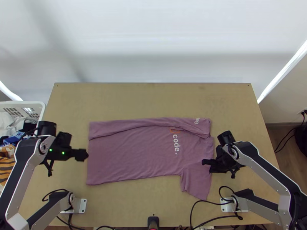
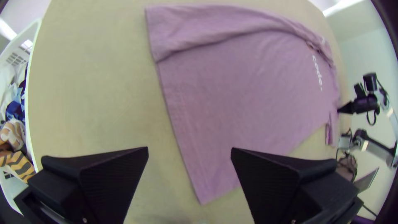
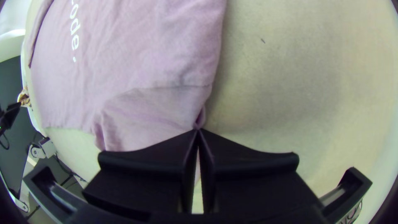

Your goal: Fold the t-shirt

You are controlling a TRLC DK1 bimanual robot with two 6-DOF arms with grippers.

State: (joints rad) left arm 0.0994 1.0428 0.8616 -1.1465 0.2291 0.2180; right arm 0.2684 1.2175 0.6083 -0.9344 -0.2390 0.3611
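Your right pincer [image 3: 198,130] pinches the T-shirt [image 1: 130,153] at its sleeve [image 1: 195,178]; your left pincer [image 2: 189,150] stands open beside the hem [image 2: 177,120]. Partly folded on the bench [image 1: 134,99], the T-shirt should handle light and limp: grasp the near hem corner [image 2: 204,196].

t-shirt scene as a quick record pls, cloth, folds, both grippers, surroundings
item: mauve t-shirt, mostly flat on the table
fold: far side turned inward in a long strip
near sleeve: extended toward the table's near edge
left gripper: open, at the hem end
right gripper: shut on the shirt's edge by the near sleeve
left side: white basket of clothes
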